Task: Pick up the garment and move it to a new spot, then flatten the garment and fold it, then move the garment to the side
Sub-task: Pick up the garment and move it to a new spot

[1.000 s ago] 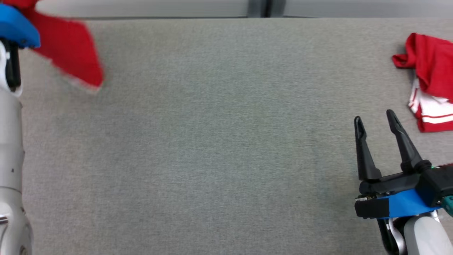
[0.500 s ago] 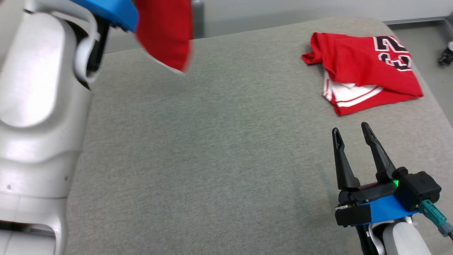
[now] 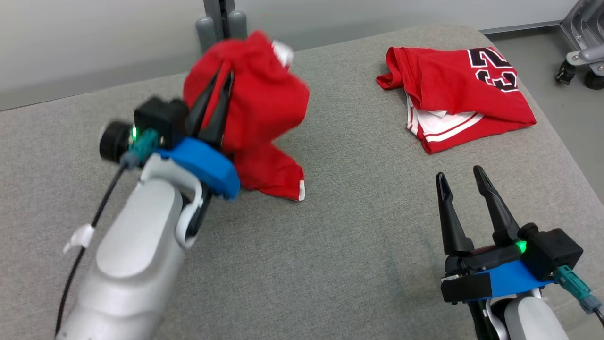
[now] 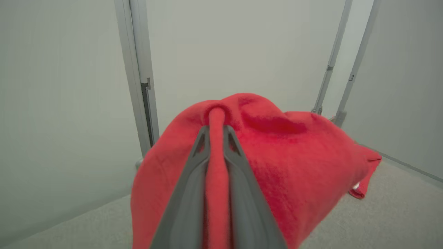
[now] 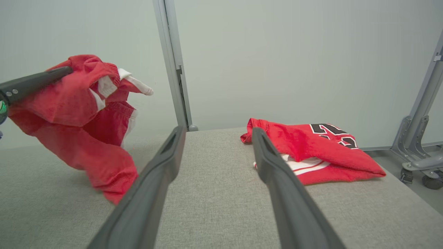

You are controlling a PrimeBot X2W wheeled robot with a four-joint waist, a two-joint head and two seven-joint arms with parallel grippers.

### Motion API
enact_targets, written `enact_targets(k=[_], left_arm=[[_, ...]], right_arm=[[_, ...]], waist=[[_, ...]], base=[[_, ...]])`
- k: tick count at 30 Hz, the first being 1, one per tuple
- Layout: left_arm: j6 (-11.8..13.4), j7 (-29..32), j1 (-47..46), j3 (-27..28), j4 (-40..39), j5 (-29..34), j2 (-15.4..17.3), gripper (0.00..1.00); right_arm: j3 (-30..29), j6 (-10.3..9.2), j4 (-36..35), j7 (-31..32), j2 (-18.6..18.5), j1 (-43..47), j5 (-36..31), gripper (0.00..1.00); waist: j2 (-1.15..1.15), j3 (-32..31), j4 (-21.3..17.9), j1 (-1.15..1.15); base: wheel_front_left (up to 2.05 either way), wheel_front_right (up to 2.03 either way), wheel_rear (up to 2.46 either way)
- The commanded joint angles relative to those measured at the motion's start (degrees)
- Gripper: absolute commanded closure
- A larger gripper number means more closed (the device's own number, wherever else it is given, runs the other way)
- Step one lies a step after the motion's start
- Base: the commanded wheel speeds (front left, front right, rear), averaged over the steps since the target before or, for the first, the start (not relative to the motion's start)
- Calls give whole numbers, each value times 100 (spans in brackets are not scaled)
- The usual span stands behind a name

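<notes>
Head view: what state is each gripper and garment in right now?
left gripper: shut on the red garment, raised over the table.
red garment: bunched, hanging from the left gripper.
right gripper: open, empty.
numbered jersey: loosely folded, lying on the table, untouched.

This looks like a robotics lab or test bay, not a home. The table (image 3: 330, 264) is a broad slab wrapped in plain grey felt-like cloth, with a rounded corner at one o'clock. Behind it, from nine to twelve o'clock, bare pale partition panels (image 3: 94, 42) meet at a grey metal post (image 3: 218, 14). At two o'clock, on a smooth grey floor (image 3: 538, 56), the leg of a metal frame (image 3: 585, 52) rides on a black castor (image 3: 564, 73). The right hand (image 3: 458, 172), at five o'clock, carries a blue housing, a lit green lamp and an exposed teal cable plug.
</notes>
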Motion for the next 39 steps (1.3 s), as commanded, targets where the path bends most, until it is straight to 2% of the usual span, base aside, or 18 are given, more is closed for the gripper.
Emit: enact_targets(k=[1, 6, 7, 8, 9, 10, 14, 17, 27, 32, 39], left_arm=[[31, -120, 294, 49, 167, -118, -16, 100], [41, -349, 935, -75, 574, -180, -166, 100], [27, -386, 1043, -123, 638, -173, -199, 72], [20, -404, 1136, -167, 698, -185, -226, 55], [8, -444, 1202, -205, 744, -176, -251, 10], [7, -463, 1250, -233, 774, -141, -262, 0], [30, -543, 1343, -229, 756, -116, -326, 0], [123, -572, 1385, -16, 561, -142, -297, 0], [488, -579, 2173, 1222, -1000, 299, 106, 0], [511, -579, 2792, 1637, -1368, 576, 162, 0], [532, -580, 3600, 2157, -1742, 922, 76, 0]], right_arm=[[18, 1, 51, -18, 5, -43, 60, 0], [1, 1, 217, -19, 3, -2, 64, 0], [-1, 1, 242, -19, 4, 20, 61, 0], [-14, 1, 266, -19, 2, 42, 56, 0], [-15, 1, 292, -19, 3, 59, 48, 0], [-14, 1, 319, -18, 2, 71, 40, 0], [-72, 1, 382, -19, 2, 115, 7, 0], [-115, 1, 436, -18, 3, 147, 4, 0], [-283, 1, 536, -18, 2, 353, -50, 0], [-325, 1, 556, -18, 3, 457, -81, 0], [-379, 1, 587, -18, 0, 632, -123, 0]], waist=[[0, -9, 5, 0], [0, -89, 95, 0], [0, -107, 114, 0], [0, -133, 135, 0], [0, -155, 153, 0], [0, -176, 177, 0], [0, -260, 285, 0], [0, -353, 408, 0], [0, -666, 870, 0], [0, -816, 1097, 0], [0, -976, 1366, 0]], base=[[0, 0, 0], [0, 0, 0], [0, 0, 0], [0, 0, 0], [0, 0, 0], [0, 0, 0], [0, 0, 0], [0, 0, 0], [0, 0, 0], [0, 0, 0], [0, 0, 0]])
